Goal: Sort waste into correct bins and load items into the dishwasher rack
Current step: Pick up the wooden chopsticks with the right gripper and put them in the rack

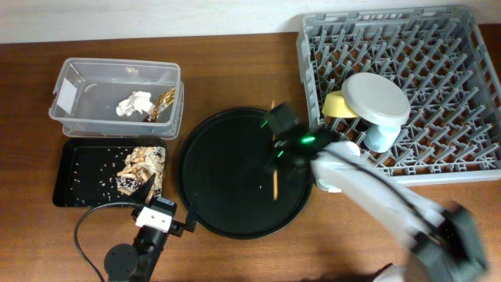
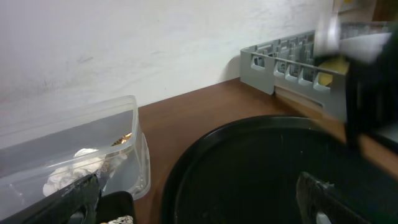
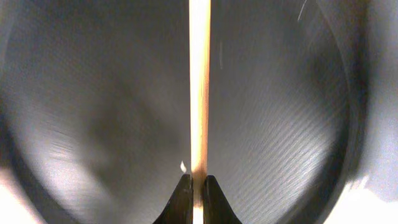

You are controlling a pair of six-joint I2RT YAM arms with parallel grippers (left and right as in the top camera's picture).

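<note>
My right gripper (image 1: 276,157) (image 3: 199,186) is shut on a thin wooden chopstick (image 1: 275,184) (image 3: 199,81) over the large round black tray (image 1: 227,196). My left gripper (image 1: 167,205) (image 2: 205,202) is open and empty at the round tray's left rim. The clear tub (image 1: 78,86) (image 2: 74,130) holds white tissue (image 1: 135,103) (image 2: 65,174) and a gold-brown wrapper (image 1: 165,100). The shallow black tray (image 1: 66,184) holds brownish scraps (image 1: 141,166). The grey rack (image 1: 438,55) (image 2: 273,62) holds the grey plate (image 1: 377,98), yellow bowl (image 1: 335,103) and blue cup (image 1: 381,138). The pink cup is out of view.
The right arm (image 1: 376,196) reaches in from the lower right across the rack's front left corner. A black cable (image 1: 86,235) loops beside the left arm's base at the front. A white wall (image 2: 155,37) stands behind the table.
</note>
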